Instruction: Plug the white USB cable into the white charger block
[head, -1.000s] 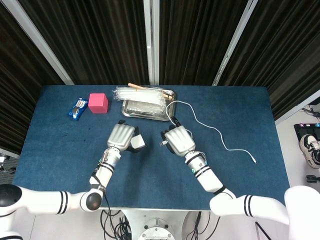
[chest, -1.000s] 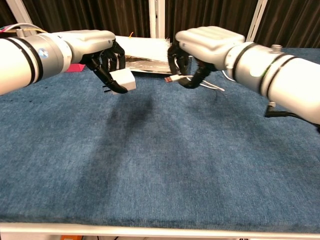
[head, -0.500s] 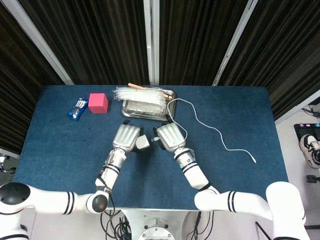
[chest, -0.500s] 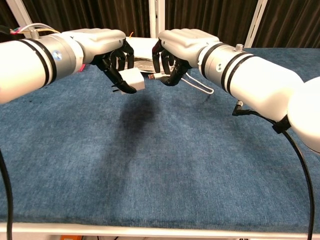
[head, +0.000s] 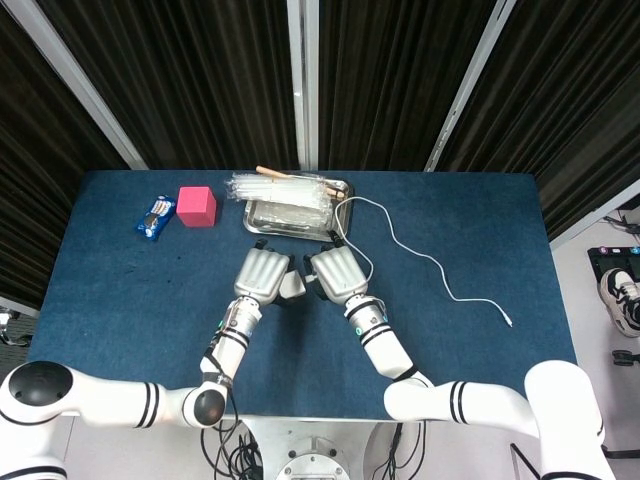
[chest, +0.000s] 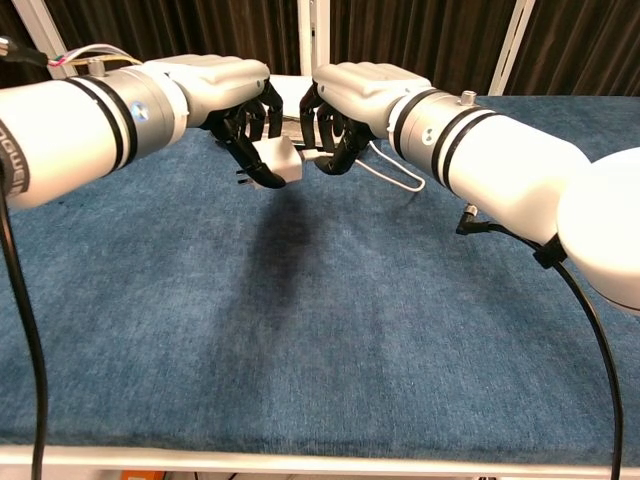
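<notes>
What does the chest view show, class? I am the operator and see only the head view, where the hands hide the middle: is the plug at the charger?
Observer: Yes. The plug, pinched in the right hand, meets the face of the charger, which the left hand grips. Whether it is seated, I cannot tell.
Operator: Which way do the prongs point?
Observer: The prongs point away from the plug, down and to the left.
Operator: Do the hands rest on the table?
Observer: No. Both are held above the table; a shadow lies beneath them.
</notes>
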